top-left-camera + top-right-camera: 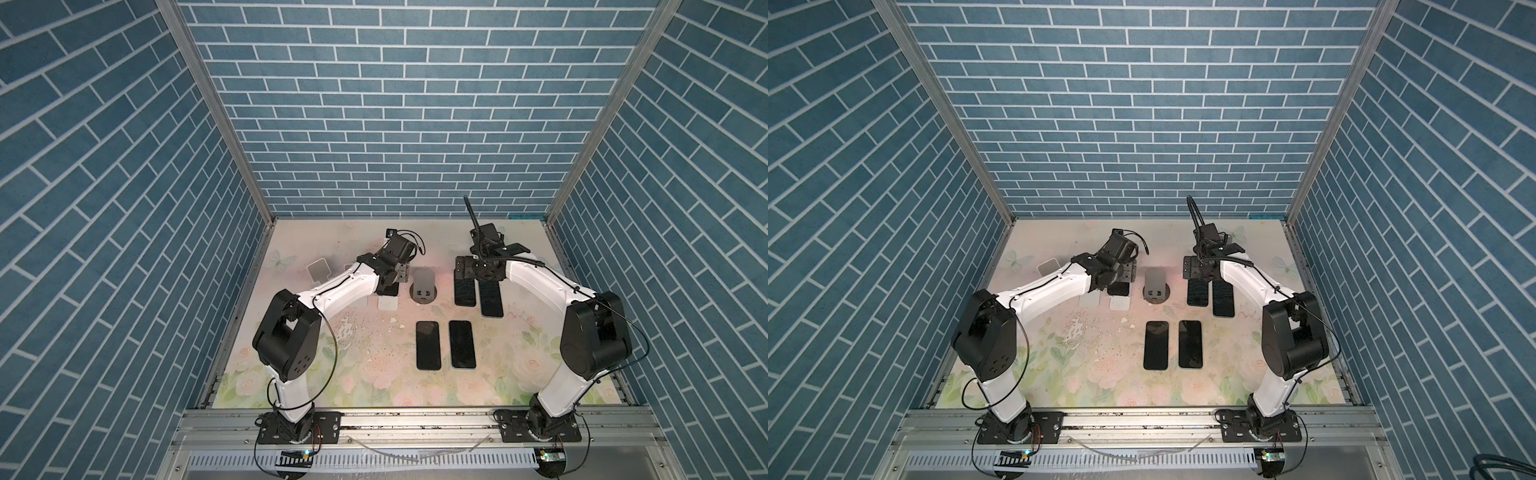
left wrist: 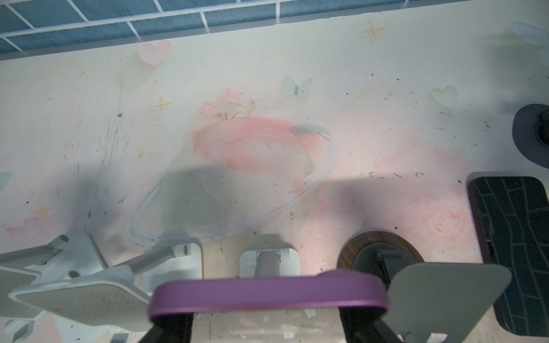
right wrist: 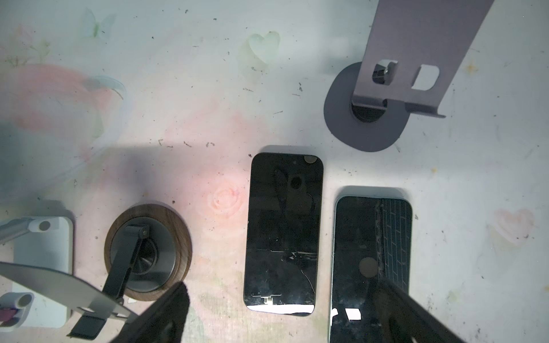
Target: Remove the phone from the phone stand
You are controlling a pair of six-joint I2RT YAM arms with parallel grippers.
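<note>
Left jaws clamp the phone [image 2: 269,292], only its purple edge showing; stand [image 2: 289,261] mostly hidden. Right jaws wide, dark and blurred.

- pastel floral-print desk [image 1: 374,386], scuffed, with white flecks near the middle
- blue brick-pattern walls [image 1: 395,104] on three sides
- two black smartphones lying flat, screens up, side by side but apart: front-left phone [image 1: 428,345], front-right phone [image 1: 462,344]
- two more dark phones flat further back: back-left phone [image 1: 464,293], back-right phone [image 1: 491,301]
- grey metal stand on round wood-rimmed base [image 1: 423,286], empty
- dark grey stand on oval base [image 3: 341,124], empty
- white tilted-plate stand [image 1: 319,270], empty, far left
</note>
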